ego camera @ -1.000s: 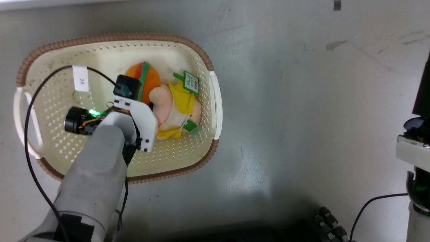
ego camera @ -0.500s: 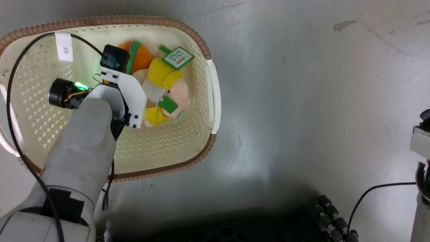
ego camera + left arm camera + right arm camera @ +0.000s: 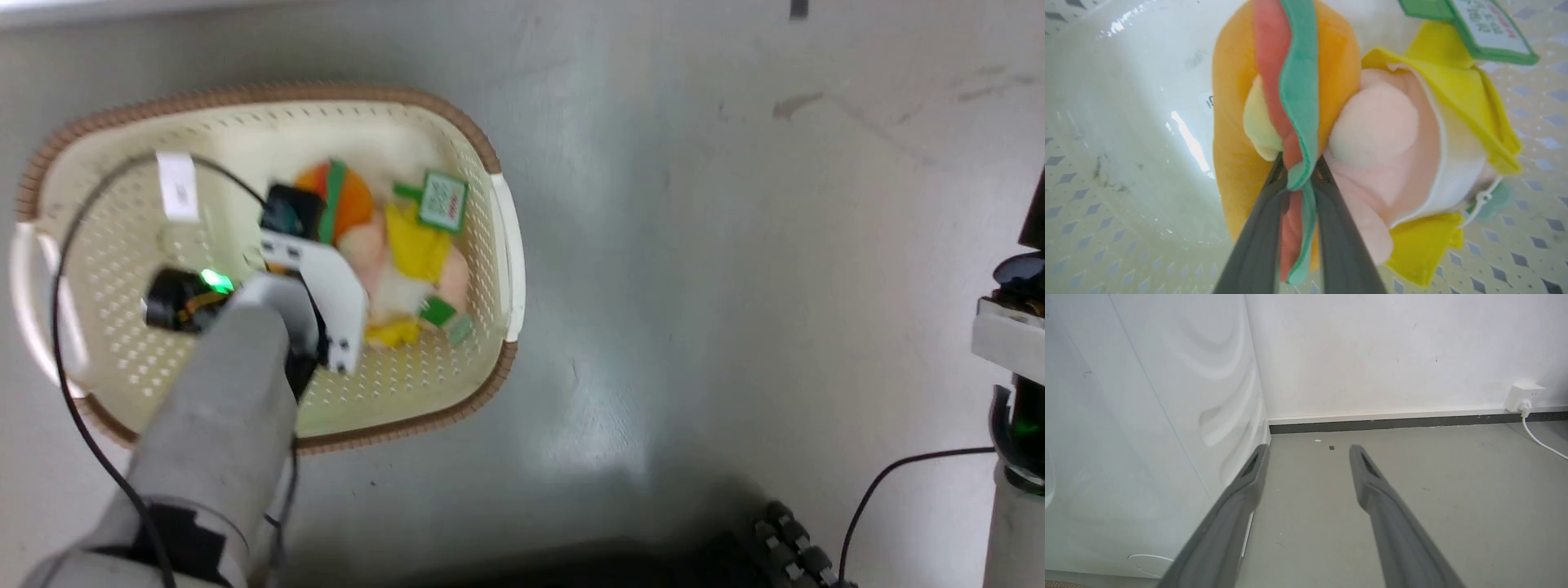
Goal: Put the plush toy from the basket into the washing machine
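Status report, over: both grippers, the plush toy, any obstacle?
Left gripper shut on the plush toy, at its striped burger part. Toy inside the basket. Right gripper open, empty, beside the washing machine. No obstacle seen.

The plush toy (image 3: pixel 1372 134) is orange striped red and green, with a peach-pink body and yellow garment; its tag (image 3: pixel 1486 28) is green-edged. The basket (image 3: pixel 408 384) is cream, perforated, brown-rimmed. The floor (image 3: pixel 735 286) is grey.
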{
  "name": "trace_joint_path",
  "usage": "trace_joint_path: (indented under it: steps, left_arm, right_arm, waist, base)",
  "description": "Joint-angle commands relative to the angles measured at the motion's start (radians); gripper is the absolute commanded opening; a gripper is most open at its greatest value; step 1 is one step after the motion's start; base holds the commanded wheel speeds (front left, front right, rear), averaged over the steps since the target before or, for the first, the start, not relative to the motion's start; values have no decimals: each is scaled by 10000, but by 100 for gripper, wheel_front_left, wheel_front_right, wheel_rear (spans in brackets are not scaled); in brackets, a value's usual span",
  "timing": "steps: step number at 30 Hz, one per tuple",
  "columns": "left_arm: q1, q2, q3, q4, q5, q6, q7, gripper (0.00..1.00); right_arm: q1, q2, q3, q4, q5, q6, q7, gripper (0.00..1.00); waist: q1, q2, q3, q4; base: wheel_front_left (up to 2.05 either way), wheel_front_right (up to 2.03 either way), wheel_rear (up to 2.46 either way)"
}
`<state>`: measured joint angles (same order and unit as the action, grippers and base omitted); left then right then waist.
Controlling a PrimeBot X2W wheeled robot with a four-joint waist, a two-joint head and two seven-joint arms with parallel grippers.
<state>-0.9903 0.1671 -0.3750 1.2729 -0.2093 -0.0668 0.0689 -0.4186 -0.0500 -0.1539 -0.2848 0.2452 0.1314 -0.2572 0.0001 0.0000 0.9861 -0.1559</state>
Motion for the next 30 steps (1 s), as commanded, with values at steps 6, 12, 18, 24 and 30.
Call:
trace_joint_path:
  steps: [6,12,18,24,30]
  left_arm:
    - [952,-401,-118,178,-229,-255,-751,0]
    - [1564,-805,-202,178,-462,-424,-1645,0]
    - [2277,-1042,-249,178,-764,-514,-2479,0]
    - [2997,-1122,-304,-44,-954,-525,-3164,0]
    - [3600,-1147,-273,-748,-1067,-378,-3296,0]
  right_arm:
    - [387,-2,-3,557,-506,-7,-45,100]
    - [1057,-2,-52,958,-926,-7,-45,100]
    - [1785,-2,15,1305,-1173,-7,-45,100]
    - [2537,-2,52,1521,-1272,-7,-45,100]
    - [3180,-2,76,1652,-1327,-7,-45,100]
  waist:
    - [-1,0,-1601,497]
    - [-1,0,-2950,990]
    - [-1,0,-4345,1412]
    - [-1,0,-5607,1720]
    - [-1,0,-6494,2018]
  base:
    - [0,0,0]
    - [0,0,0]
    - [0,0,0]
    - [0,0,0]
    - [0,0,0]
